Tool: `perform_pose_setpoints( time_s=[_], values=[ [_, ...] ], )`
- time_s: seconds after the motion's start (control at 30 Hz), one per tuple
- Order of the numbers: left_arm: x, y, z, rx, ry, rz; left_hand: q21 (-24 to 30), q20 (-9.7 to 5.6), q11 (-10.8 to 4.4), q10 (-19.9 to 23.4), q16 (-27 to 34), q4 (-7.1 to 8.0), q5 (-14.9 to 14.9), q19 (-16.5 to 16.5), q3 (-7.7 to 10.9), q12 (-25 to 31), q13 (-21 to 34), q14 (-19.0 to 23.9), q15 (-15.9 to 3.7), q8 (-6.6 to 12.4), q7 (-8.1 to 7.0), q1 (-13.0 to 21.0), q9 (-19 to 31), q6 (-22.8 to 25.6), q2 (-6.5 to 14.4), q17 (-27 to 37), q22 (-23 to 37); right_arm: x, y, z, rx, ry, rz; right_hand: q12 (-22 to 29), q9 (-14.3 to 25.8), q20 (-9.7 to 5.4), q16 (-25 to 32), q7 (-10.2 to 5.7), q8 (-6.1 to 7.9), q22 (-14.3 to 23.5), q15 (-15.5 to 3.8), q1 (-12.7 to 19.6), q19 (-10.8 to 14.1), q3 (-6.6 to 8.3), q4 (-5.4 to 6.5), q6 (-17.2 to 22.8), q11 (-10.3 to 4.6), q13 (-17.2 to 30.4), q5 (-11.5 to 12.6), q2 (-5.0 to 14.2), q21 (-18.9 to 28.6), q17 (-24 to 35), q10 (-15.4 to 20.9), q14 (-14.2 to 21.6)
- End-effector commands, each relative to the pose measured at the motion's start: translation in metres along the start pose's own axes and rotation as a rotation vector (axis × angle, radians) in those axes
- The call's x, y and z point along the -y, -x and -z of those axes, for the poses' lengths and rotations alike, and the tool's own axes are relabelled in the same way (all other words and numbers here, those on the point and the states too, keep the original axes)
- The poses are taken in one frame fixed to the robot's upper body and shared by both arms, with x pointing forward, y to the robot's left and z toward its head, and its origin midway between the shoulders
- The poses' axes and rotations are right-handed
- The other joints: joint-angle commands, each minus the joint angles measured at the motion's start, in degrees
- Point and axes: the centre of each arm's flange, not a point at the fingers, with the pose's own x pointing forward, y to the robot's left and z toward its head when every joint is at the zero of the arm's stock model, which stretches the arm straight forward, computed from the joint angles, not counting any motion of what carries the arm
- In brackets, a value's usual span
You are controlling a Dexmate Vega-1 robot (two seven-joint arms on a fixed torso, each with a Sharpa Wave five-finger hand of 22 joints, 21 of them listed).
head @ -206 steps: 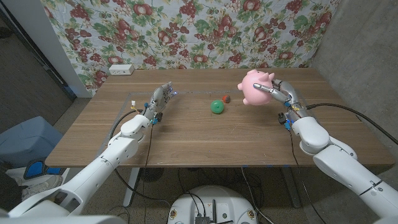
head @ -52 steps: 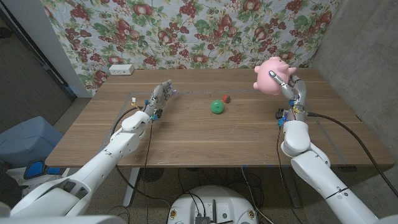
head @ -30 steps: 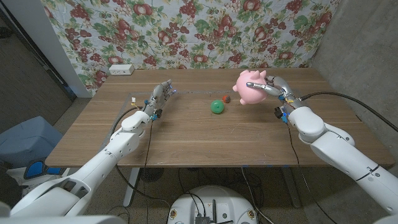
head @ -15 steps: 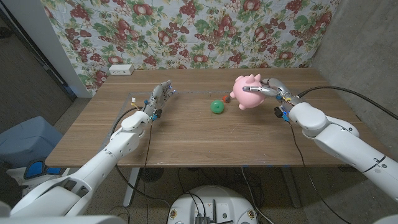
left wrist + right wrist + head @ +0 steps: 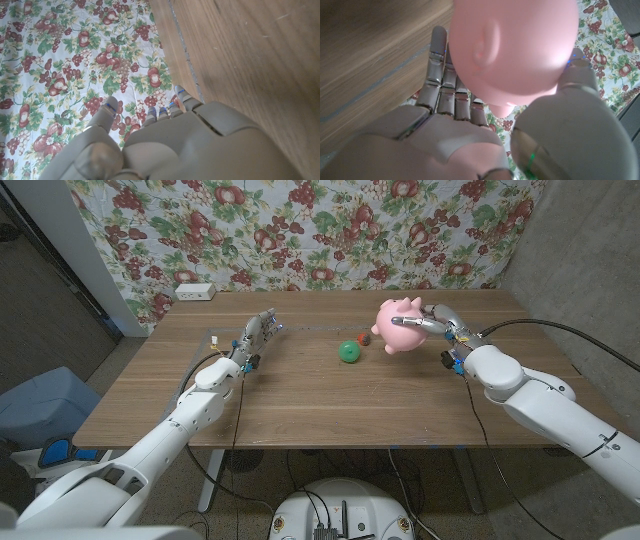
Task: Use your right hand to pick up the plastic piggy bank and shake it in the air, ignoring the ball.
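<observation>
Half a second back the piggy bank (image 5: 400,327) was in nearly the same spot, so right now the swing looks like it's paused or turning around. Go a bit further back and it was higher up and further to the right, then it came down and inward toward the middle. That up-and-down, side-to-side travel reads to me like the shake is well underway, not just a lift.

Right hand (image 5: 440,323) has the pig clamped, held in the air above the table, well clear of the wood. In the right wrist view the fingers (image 5: 440,75) run up one side of the pink body (image 5: 515,45) and the thumb wraps around the other, so it's a proper wrap grip, not a fingertip pinch. Can't tell from that close-up how firm the hold actually is, the pig blocks most of the contact.

Green ball (image 5: 349,352) hasn't budged across any of the frames, sitting on the table near a small reddish thing (image 5: 364,338) I can't identify. Pig hangs just beside and above them, no contact.

Left hand (image 5: 256,338) is parked on the left side of the table, same as before, fingers apart and extended, holding nothing.

Judging by all that, another swing or two and the task is basically done.
</observation>
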Motion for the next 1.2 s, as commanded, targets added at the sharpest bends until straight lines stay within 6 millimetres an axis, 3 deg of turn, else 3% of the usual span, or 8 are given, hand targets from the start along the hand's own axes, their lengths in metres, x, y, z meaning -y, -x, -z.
perform_pose_setpoints(
  time_s=[0.03,0.77,1.2],
  values=[
    [-0.002,0.0,0.0,0.002,0.004,-0.002,-0.36,-0.19,0.23,-0.34,-0.07,-0.13,-0.13,0.44,-0.27,-0.05,0.2,-0.2,0.07,-0.01,-0.01,0.51,0.22,0.41,3.72,0.11,0.17,0.001,0.011,0.008,0.083,-0.126,0.236,3.2,12.61,-7.03,6.78,-6.02,0.17,0.04,-25.8,6.3,-6.5,17.13,0.29,25.57,-18.61,17.11,8.22,16.13,0.27,35.43,18.9,17.91],
    [-0.003,-0.001,-0.001,0.007,0.0,0.0,-0.75,-0.12,0.19,-0.36,-0.09,-0.18,-0.13,0.61,-0.35,-0.05,0.2,-0.19,0.08,-0.01,-0.1,0.64,0.23,0.44,3.74,0.11,0.18,-0.005,0.028,0.026,0.131,-0.417,0.641,2.83,12.17,-8.14,5.84,-6.76,-0.09,0.0,-26.0,6.28,-5.78,17.38,0.15,25.61,-19.27,16.8,7.98,15.99,0.63,34.98,19.07,18.21],
    [-0.004,-0.005,-0.002,0.008,0.0,0.003,-0.95,-0.1,0.18,-0.34,-0.08,-0.2,-0.13,0.71,-0.4,-0.04,0.2,-0.16,0.08,0.03,-0.13,0.71,0.23,0.58,3.75,0.1,0.19,-0.008,0.029,0.027,0.132,-0.451,0.709,2.62,12.05,-8.36,5.29,-6.8,-0.2,0.0,-25.97,6.06,-5.52,17.28,0.23,25.59,-19.54,16.66,7.82,15.91,0.82,34.61,19.16,18.65]
  ],
)
